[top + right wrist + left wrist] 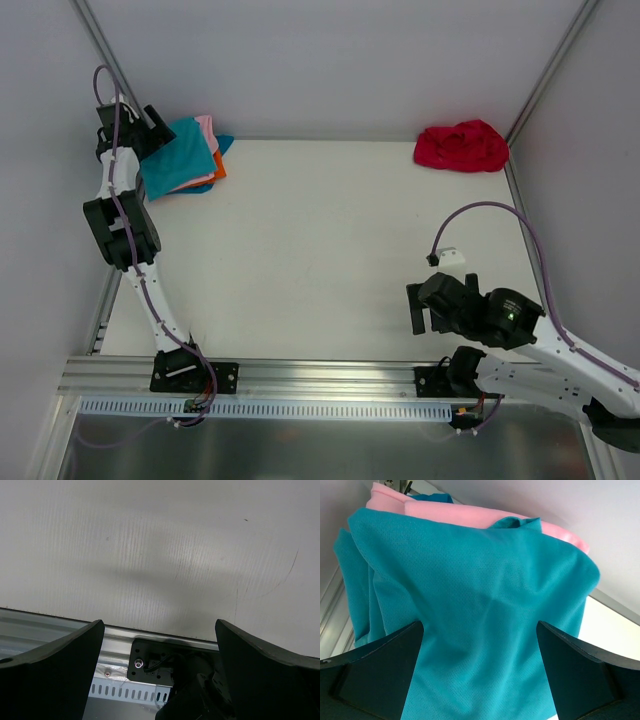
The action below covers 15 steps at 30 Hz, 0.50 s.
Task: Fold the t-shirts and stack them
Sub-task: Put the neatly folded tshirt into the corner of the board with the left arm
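Hangs left claw (479, 627) wide over teal t-shirt (470, 570) topping the stack (205, 160), probably to square it; parks right claw (159, 627) wide, empty, well apart from that stack.

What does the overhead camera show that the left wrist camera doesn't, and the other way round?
Only the top view: the crumpled red shirt at the far right corner, an orange shirt in the pile, and the right arm. Only the left wrist view: the fabric's mesh weave. Both: the teal shirt over a pink shirt.
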Available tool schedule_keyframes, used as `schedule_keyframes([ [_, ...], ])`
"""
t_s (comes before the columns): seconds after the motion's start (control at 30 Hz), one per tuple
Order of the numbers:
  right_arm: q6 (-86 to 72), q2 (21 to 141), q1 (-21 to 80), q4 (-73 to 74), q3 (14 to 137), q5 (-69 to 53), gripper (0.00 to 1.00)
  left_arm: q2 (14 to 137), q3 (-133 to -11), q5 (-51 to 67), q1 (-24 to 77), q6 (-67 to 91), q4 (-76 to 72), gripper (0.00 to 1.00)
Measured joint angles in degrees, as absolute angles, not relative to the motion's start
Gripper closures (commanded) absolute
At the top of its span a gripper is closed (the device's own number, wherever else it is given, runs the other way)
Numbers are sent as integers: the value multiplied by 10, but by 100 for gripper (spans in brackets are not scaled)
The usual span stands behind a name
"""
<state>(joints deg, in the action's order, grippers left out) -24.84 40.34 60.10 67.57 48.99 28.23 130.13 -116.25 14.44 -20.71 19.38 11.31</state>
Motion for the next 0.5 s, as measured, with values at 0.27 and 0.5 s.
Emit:
schedule_keyframes([
  [0.27,-249,403,601,676,490,283,0,1317,-1163,133,-207,195,115,1],
  [0.5,-249,403,601,676,490,283,0,1317,-1160,134,-207,199,108,1],
])
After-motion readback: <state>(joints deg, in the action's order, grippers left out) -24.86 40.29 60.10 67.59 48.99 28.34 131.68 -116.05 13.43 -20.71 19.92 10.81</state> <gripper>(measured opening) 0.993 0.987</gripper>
